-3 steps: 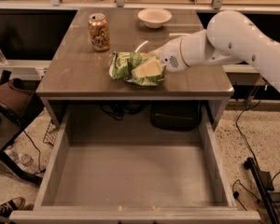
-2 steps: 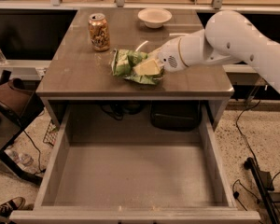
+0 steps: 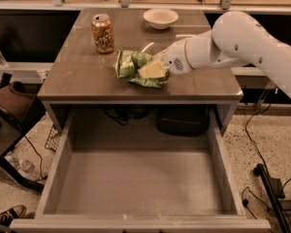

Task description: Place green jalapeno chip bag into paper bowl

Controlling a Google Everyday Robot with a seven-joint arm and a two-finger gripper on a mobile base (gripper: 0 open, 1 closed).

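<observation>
The green jalapeno chip bag [image 3: 136,67], crumpled shiny foil, is at the middle of the brown table top [image 3: 82,76]. My gripper [image 3: 160,68] reaches in from the right and is shut on the bag's right end, its near finger plain in front of the foil. The bag still lies on the table surface. The paper bowl [image 3: 160,18], small, off-white and empty, stands at the table's back edge, behind and a little right of the bag.
A gold-brown drink can [image 3: 102,33] stands upright behind and left of the bag. An open empty drawer [image 3: 140,178] juts out below the table's front edge. Cables and a stand lie on the floor at the right; a chair and a shoe are at the left.
The bag has bunched up narrower in my grip. The arm has barely shifted.
</observation>
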